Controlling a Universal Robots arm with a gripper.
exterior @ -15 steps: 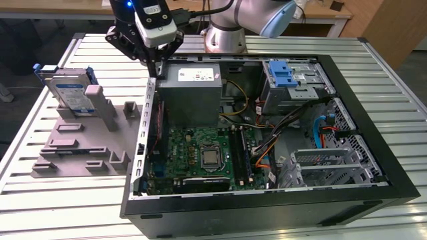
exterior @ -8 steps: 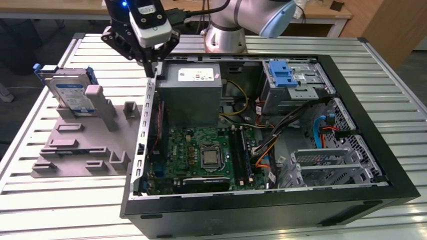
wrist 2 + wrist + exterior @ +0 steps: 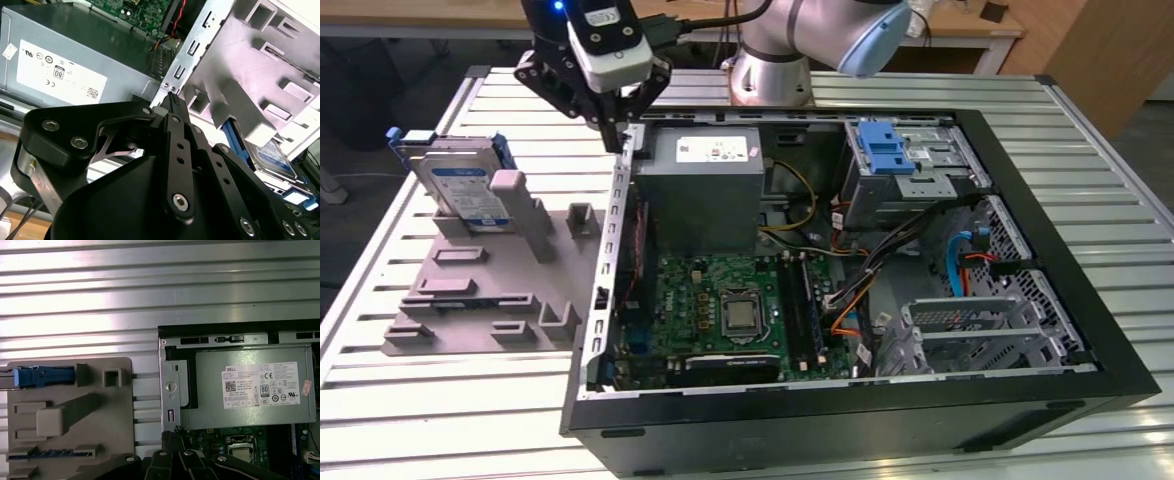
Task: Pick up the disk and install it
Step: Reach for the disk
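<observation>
In the exterior view, lying open on its side on the slatted metal table [image 3: 400, 420]: a black computer case [image 3: 854, 420]. Inside, by the far wall, a grey power supply [image 3: 707, 185]; nearer, a green motherboard [image 3: 720, 310]; toward the exterior view's right, a drive bay with a blue latch [image 3: 897, 150] and loose cables [image 3: 907, 250]. Just beside the case, on the exterior view's left, a grey slotted holder [image 3: 480, 300]. Standing on edge in its far slot, the disk [image 3: 460, 185], label showing, blue caddy around it. Well apart from the disk, over the case's far left corner, the gripper [image 3: 616, 130]: pointing straight down, fingers pressed together on nothing, tip at the metal rim beside the power supply.

In the second wrist view, along the black linkage, the gripper [image 3: 172, 97], tips closed to one point by the case [image 3: 200, 45] and its perforated edge. On one side of that edge, the power supply [image 3: 75, 55] and a strip of motherboard [image 3: 135, 7]; on the other, the holder [image 3: 260, 65] with the disk [image 3: 272, 155] upright in it, untouched.

In the first wrist view, from above: table [image 3: 150, 280], case [image 3: 225, 332], power supply [image 3: 250, 390], motherboard [image 3: 210, 440]. In the holder [image 3: 70, 415], the disk [image 3: 45, 376], edge-on. Over the case's side wall, the gripper [image 3: 173, 436], closed.
</observation>
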